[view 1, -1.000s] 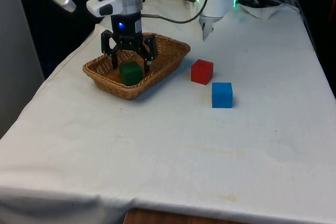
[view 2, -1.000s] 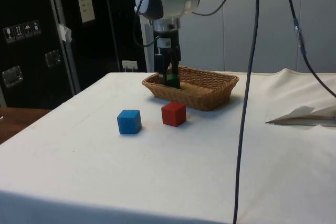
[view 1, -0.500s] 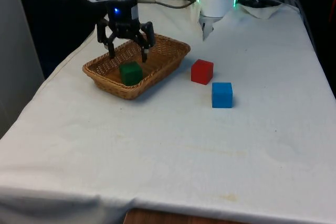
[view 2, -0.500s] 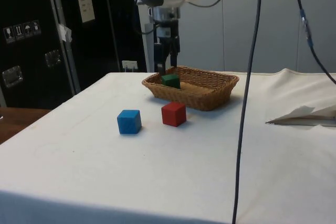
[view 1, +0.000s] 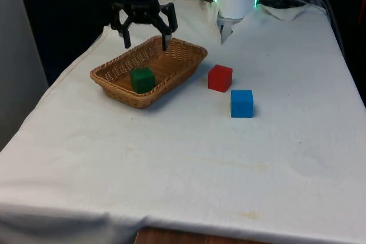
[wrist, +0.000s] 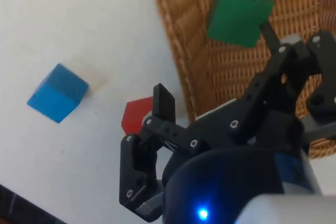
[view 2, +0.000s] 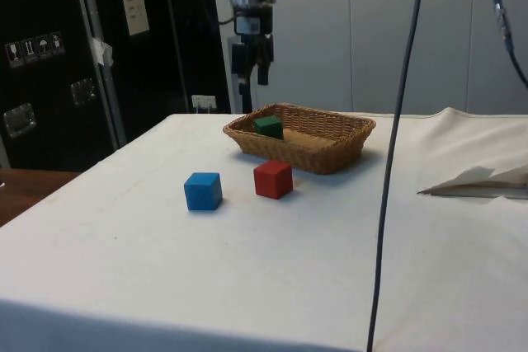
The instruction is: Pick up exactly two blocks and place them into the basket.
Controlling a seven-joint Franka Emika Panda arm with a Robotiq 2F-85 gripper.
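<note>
Gripper (view 1: 145, 37) spread wide and empty above basket (view 1: 189, 61); green block (view 1: 142, 79) inside, red block (view 1: 220, 78) and blue block (view 1: 242, 103) outside.

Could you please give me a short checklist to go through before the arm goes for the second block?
1. Green block lies inside the basket: ok.
2. Gripper is open and holds nothing: ok.
3. Gripper is above the basket rim, free to travel sideways: ok.
4. Red block sits on the cloth beside the basket, nothing on top of it: ok.
5. Blue block stands apart from the red block, leaving room for the fingers: ok in the side view.
6. Exactly one more block is needed: ok, one is in and two remain on the cloth.
</note>
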